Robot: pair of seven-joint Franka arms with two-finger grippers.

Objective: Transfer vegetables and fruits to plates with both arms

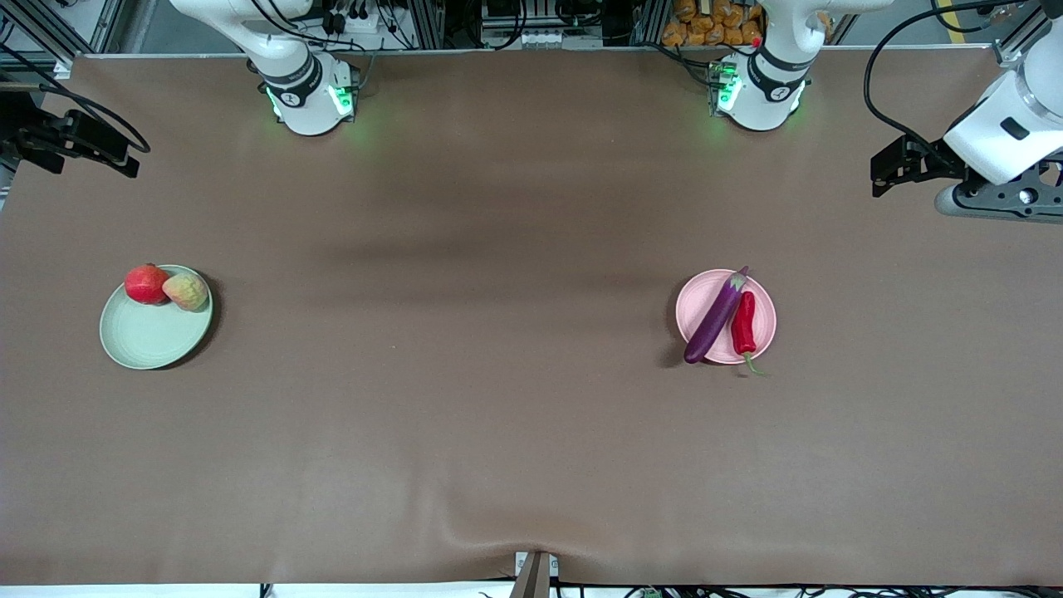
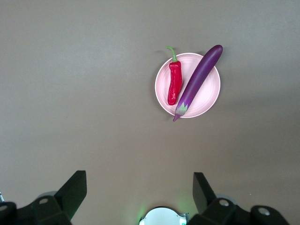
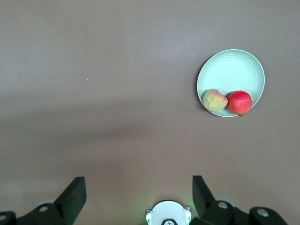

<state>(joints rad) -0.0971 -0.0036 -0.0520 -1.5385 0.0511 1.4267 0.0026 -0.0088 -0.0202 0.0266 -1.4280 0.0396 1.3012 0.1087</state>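
The purple eggplant (image 1: 716, 317) lies across the pink plate (image 1: 696, 301) with both ends past the rim, and the red chili pepper (image 1: 743, 322) lies beside it, its green stem over the rim. They also show in the left wrist view: eggplant (image 2: 197, 79), chili (image 2: 175, 83), plate (image 2: 209, 91). The red apple-like fruit (image 1: 146, 283) and the peach (image 1: 186, 291) sit together on the green plate (image 1: 149, 336); the right wrist view shows fruit (image 3: 239, 102), peach (image 3: 214, 100), plate (image 3: 232, 70). My left gripper (image 2: 139, 187) and right gripper (image 3: 139, 187) are open, empty, high over the table.
The two arm bases (image 1: 311, 100) (image 1: 756, 95) stand at the table's edge farthest from the front camera. My white and black left gripper reaches over the left arm's end of the table; my black right gripper hangs at the right arm's end. Brown cloth covers the table.
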